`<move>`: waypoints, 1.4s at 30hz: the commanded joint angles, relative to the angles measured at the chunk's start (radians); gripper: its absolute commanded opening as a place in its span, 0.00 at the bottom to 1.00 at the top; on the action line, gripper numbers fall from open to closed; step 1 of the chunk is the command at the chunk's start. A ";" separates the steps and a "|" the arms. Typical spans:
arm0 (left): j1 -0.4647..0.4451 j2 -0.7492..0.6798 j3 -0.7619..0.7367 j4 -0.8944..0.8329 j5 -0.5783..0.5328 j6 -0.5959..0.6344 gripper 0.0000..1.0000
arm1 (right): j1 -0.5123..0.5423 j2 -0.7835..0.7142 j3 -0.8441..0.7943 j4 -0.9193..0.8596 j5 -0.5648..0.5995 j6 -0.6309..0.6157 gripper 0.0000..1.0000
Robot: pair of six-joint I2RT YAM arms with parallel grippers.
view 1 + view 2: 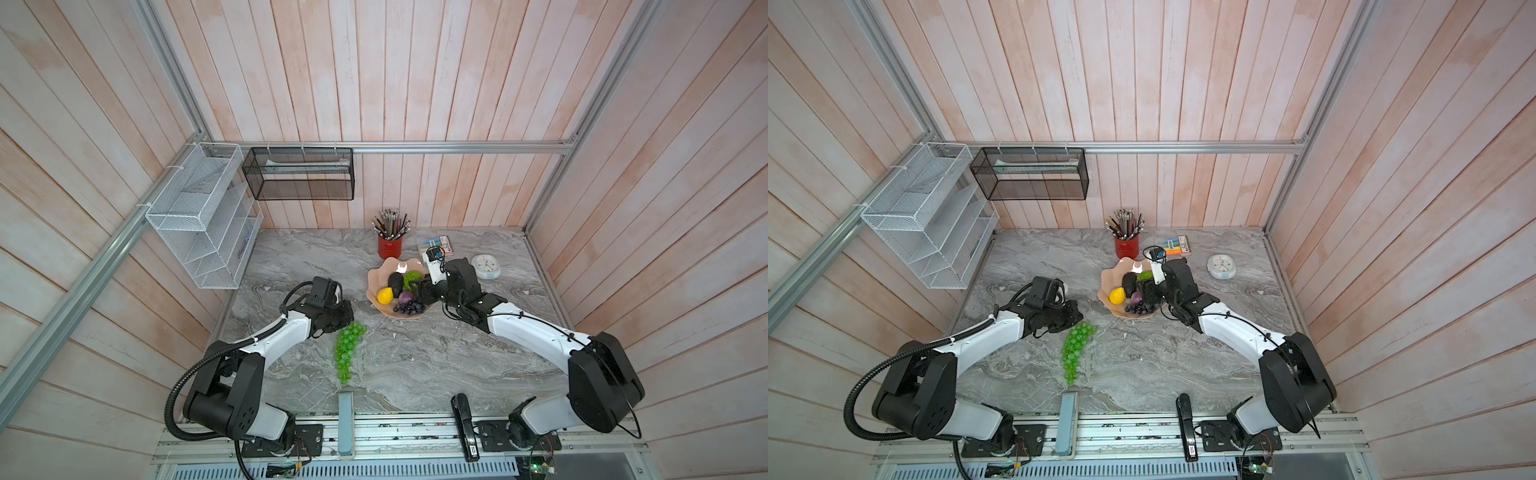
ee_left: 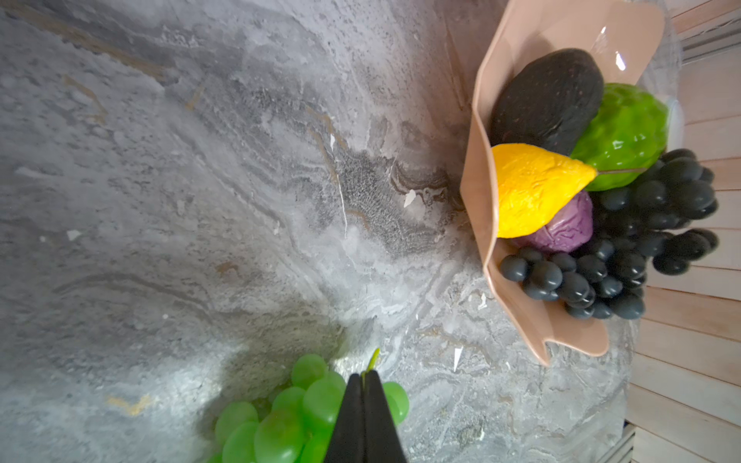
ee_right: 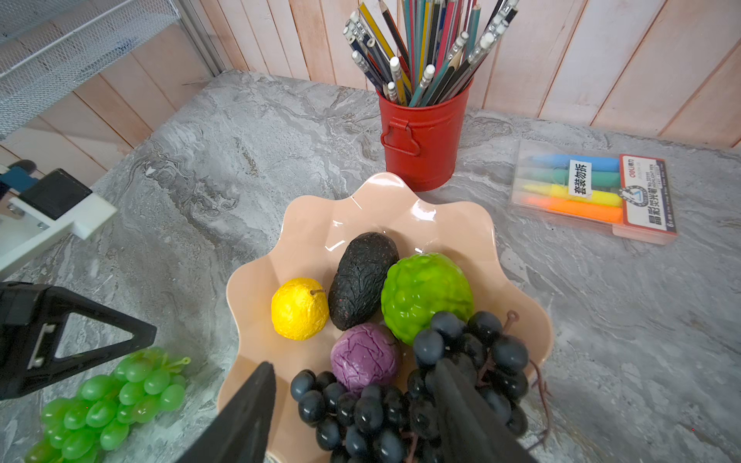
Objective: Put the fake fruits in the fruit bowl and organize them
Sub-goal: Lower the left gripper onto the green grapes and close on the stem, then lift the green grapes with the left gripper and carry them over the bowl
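**Green grapes pinched by the stem; five fruits in the bowl**

In both top views: the fruit bowl (image 1: 376, 276) (image 1: 1111, 270) sits near the back edge of the desk (image 1: 415, 365), just before the red pencil cup (image 1: 390, 246). The green grape bunch (image 1: 347, 351) (image 1: 1075, 347) lies on the desk toward the front-left. The left gripper (image 1: 351, 321) is at the bunch's far end. The right gripper (image 1: 411, 286) hangs over the bowl.

Left wrist: the left gripper (image 2: 363, 379) has its jaws pressed together on the bunch's stem.

Right wrist: the right gripper (image 3: 353, 364) has its jaws spread wide and grips nothing, straddling the dark grape bunch (image 3: 369, 413). The avocado (image 3: 363, 280), lime-green ball (image 3: 425, 294), yellow fruit (image 3: 298, 308) and purple ball (image 3: 365, 356) are also in the bowl.

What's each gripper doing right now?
Left gripper: closed on the green grape bunch, pinching its stem.
Right gripper: open, over the dark grape bunch.
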 commanded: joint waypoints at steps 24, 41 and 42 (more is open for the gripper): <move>0.010 -0.372 0.150 -0.151 0.185 0.135 0.00 | 0.002 -0.061 -0.045 0.097 0.016 0.015 0.61; -0.119 -0.059 0.621 -0.224 0.311 0.123 0.00 | -0.056 -0.120 -0.088 0.147 -0.009 0.036 0.61; -0.128 -0.046 0.630 -0.210 0.317 0.117 0.00 | -0.062 -0.130 -0.096 0.153 -0.009 0.038 0.61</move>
